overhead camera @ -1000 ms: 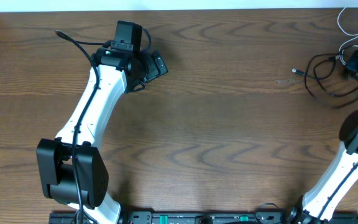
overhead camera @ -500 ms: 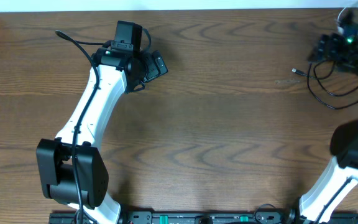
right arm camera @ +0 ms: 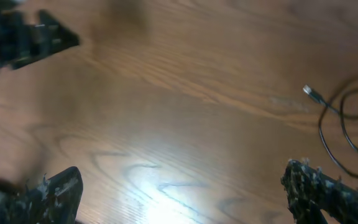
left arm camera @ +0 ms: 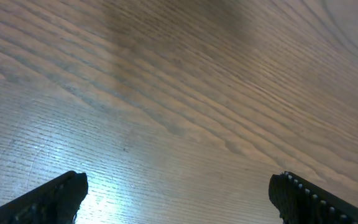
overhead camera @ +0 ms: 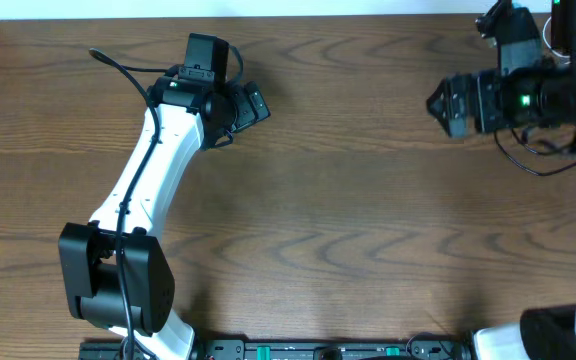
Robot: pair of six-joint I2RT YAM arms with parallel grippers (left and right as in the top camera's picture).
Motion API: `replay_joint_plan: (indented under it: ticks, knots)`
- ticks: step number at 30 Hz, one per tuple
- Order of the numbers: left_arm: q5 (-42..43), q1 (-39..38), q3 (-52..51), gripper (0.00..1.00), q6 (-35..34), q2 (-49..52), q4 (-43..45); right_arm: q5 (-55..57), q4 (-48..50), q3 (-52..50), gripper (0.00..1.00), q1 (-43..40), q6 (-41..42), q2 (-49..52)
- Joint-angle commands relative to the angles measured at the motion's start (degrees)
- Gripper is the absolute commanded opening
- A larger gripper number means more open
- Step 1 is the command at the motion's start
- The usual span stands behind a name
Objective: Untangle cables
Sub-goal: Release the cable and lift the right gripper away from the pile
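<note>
The black cable lies in loops at the far right of the table, mostly covered by my raised right arm. In the right wrist view its small plug end points left and its loops run off the right edge. Only a short bit of the white cable shows at the back right edge. My right gripper hangs high above the table, left of the cables, open and empty. My left gripper is open and empty over bare wood at the back left.
The wooden table fills the view, with its back edge along the top. The left arm's thick black wire arches at the back left. The left gripper also shows in the right wrist view, top left.
My right arm has lifted from the cable pile at the far right and swung left and up toward the camera, empty. The black cable stays on the table. The left arm has not moved.
</note>
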Motion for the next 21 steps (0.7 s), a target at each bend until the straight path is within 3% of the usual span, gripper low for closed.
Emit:
replay_joint_plan:
  ticks: [1, 15, 21]
  knots:
    - [-0.4, 0.2, -0.3, 0.98, -0.1, 0.7, -0.3, 1.1, -1.1, 0.5, 0.99, 1.7, -1.0, -2.6]
    - [-0.4, 0.2, -0.3, 0.98, -0.1, 0.7, -0.3, 7.4, -4.5, 0.3, 0.99, 1.8, -1.4, -6.7]
    - [-0.4, 0.2, -0.3, 0.98, -0.1, 0.7, -0.3, 13.4, 3.7, -6.0, 0.99, 1.7, -2.3, -10.0]
